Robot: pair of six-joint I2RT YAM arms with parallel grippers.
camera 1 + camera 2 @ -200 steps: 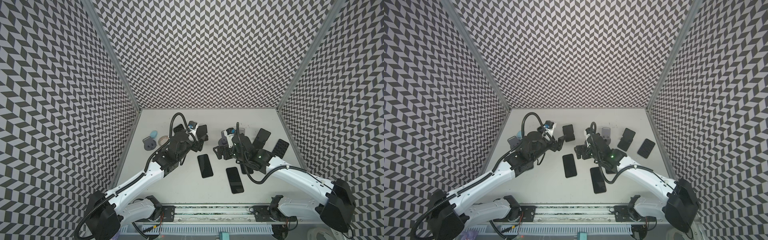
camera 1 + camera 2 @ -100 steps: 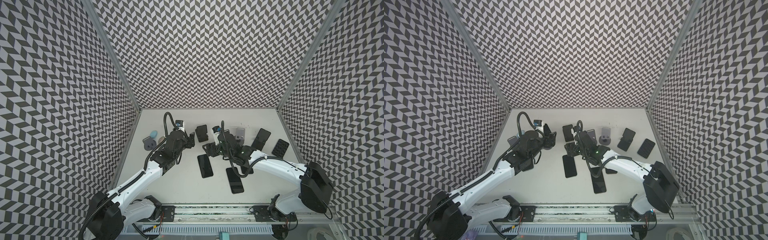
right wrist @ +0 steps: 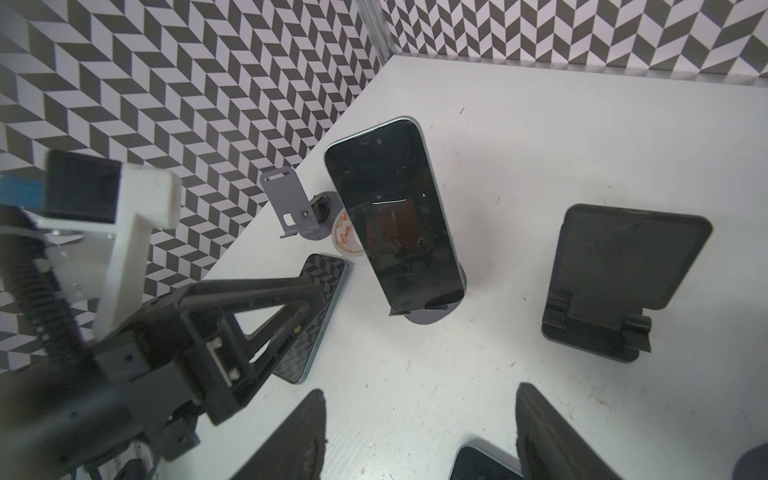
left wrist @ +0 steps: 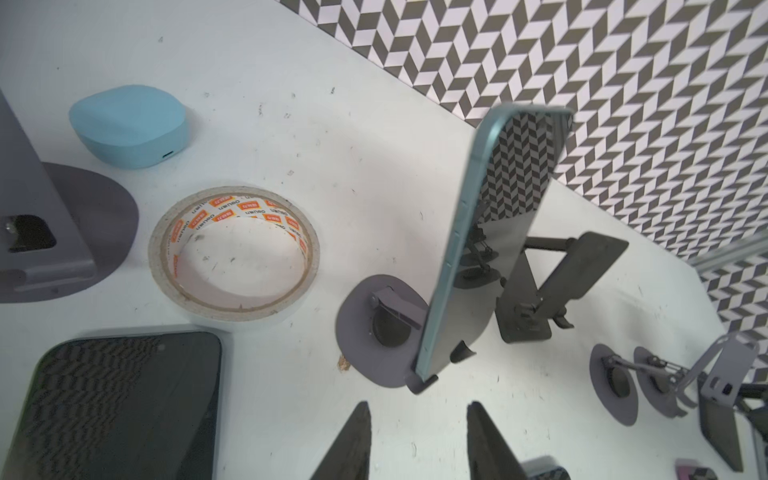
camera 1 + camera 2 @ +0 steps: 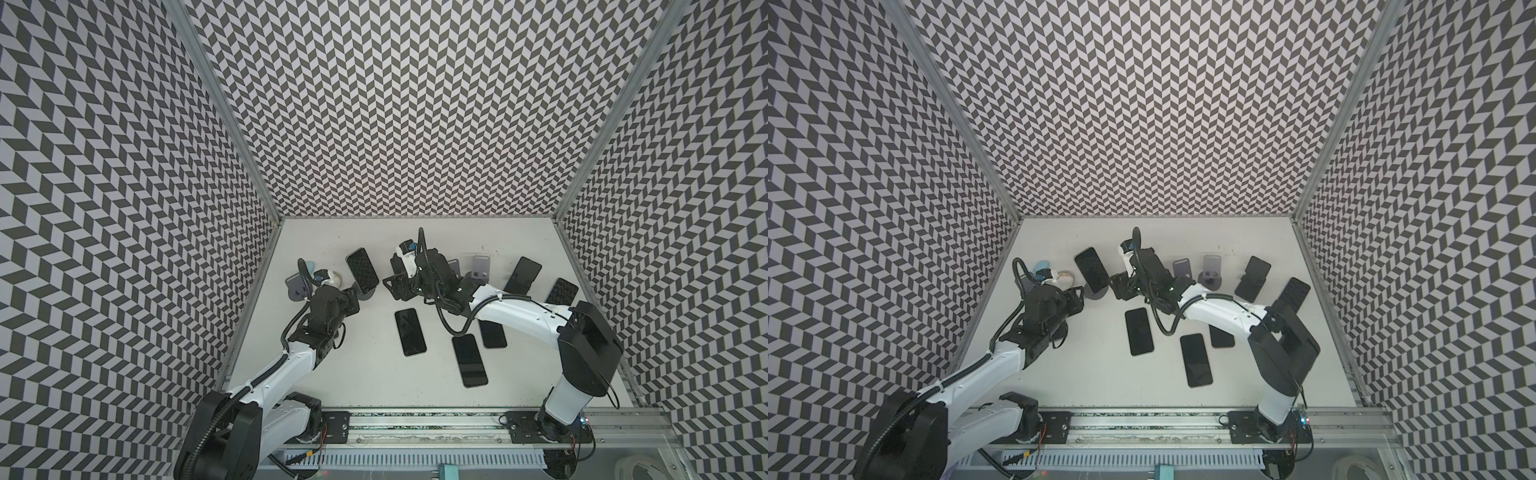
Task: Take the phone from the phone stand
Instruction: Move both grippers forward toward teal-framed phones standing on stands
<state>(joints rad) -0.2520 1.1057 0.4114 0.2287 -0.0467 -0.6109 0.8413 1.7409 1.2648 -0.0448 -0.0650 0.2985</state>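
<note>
**Phone sits in its stand, a gripper on either side**

Phone [image 5: 362, 270] [image 3: 395, 216] leans back in the grey phone stand [image 4: 365, 328] at the back left of the table [image 5: 361, 374], its bottom edge caught in the stand's two small hooks. Its screen is dark and mirrors the chevron wall, and its frame is pale blue.

The left gripper [image 4: 419, 407] hovers just in front of the stand's round base, fingers apart with bare table showing between them. The right gripper [image 3: 419, 390] faces the screen from the other side, fingers spread wider and touching neither phone nor stand.

Beside the stand lies a tape roll [image 4: 239, 210]. Orange labels repeat round its core, and the lettering looks like "deli" but is too small to be sure. Past it sit a light blue earbud case [image 4: 126, 124] and an empty grey stand [image 3: 291, 203].

A second phone [image 4: 116, 407] lies flat near the left gripper, and an empty black folding stand [image 3: 623, 270] stands on the far side. Three more phones [image 5: 410, 331] lie flat mid-table.
</note>
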